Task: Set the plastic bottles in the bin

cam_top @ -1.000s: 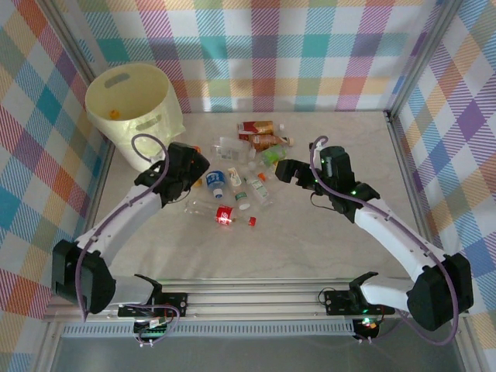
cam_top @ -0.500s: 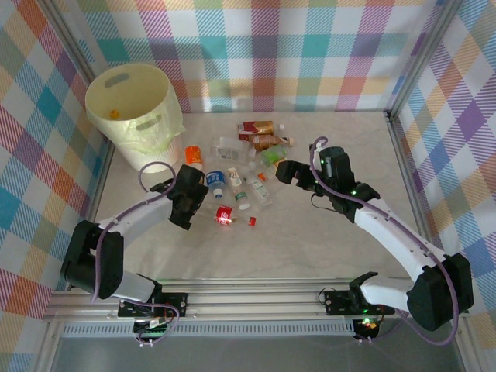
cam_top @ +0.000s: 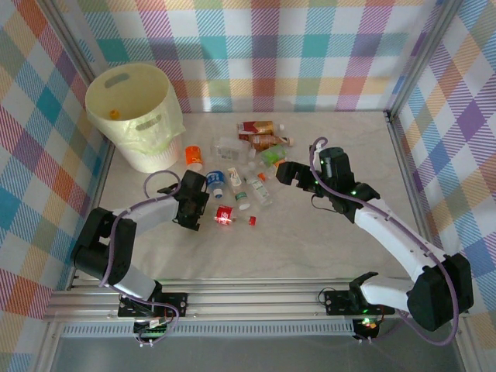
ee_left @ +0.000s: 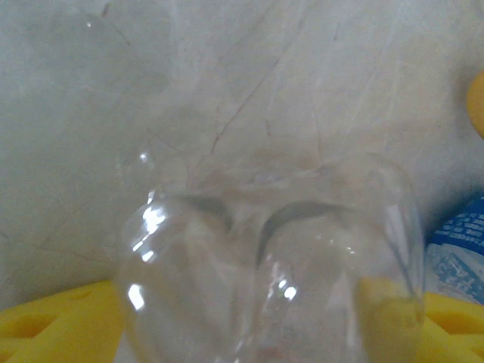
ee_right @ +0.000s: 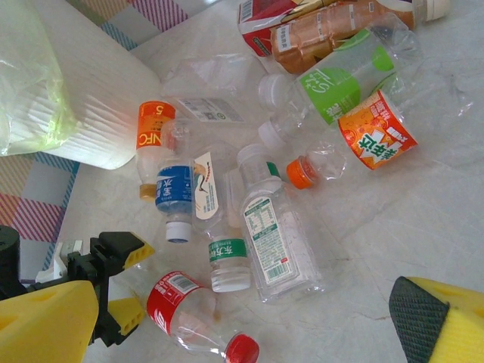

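Observation:
A clear bottle with a red label and red cap (cam_top: 225, 216) lies on the table at the near edge of the pile. My left gripper (cam_top: 208, 213) is low on the table, closing around this bottle's clear base (ee_left: 265, 265). From the right wrist its yellow pads (ee_right: 140, 253) show on both sides of the red-labelled bottle (ee_right: 178, 306). Several more plastic bottles (cam_top: 252, 155) lie scattered beyond. My right gripper (cam_top: 284, 173) hovers open over the pile's right side, with nothing between its yellow fingers (ee_right: 45, 318). The pale-yellow bin (cam_top: 147, 147) stands at the back left.
An orange-labelled bottle (ee_right: 155, 128) and a blue-labelled bottle (ee_right: 175, 189) lie close to the bin's wall (ee_right: 91, 113). A green-labelled bottle (ee_right: 340, 83) and brown ones lie farther back. Checked walls enclose the table on three sides.
My left arm came down from beside the bin to the table, and its gripper narrowed around the base of the red-labelled bottle. The right arm stayed put.

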